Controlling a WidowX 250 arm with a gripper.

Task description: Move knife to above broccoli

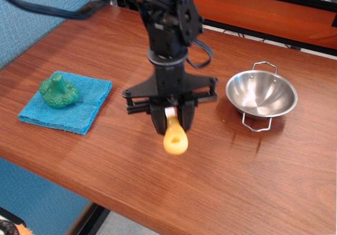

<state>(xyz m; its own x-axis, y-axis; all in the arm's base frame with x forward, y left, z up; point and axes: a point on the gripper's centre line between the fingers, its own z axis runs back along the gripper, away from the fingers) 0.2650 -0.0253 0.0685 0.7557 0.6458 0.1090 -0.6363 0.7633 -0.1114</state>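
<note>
The knife [175,138] hangs from my gripper [172,122], which is shut on it; only its yellow-orange handle with the hole shows below the black fingers, and a white bit of the blade shows between them. The knife is lifted above the wooden table [131,161], near its middle. The green broccoli [59,91] sits stem-up on a blue cloth [79,108] at the left of the table, well to the left of the gripper.
A steel bowl [261,94] with wire handles stands at the right of the table. The table's front edge runs diagonally below the gripper. A blue wall is at the left and an orange-brown bench back behind the table.
</note>
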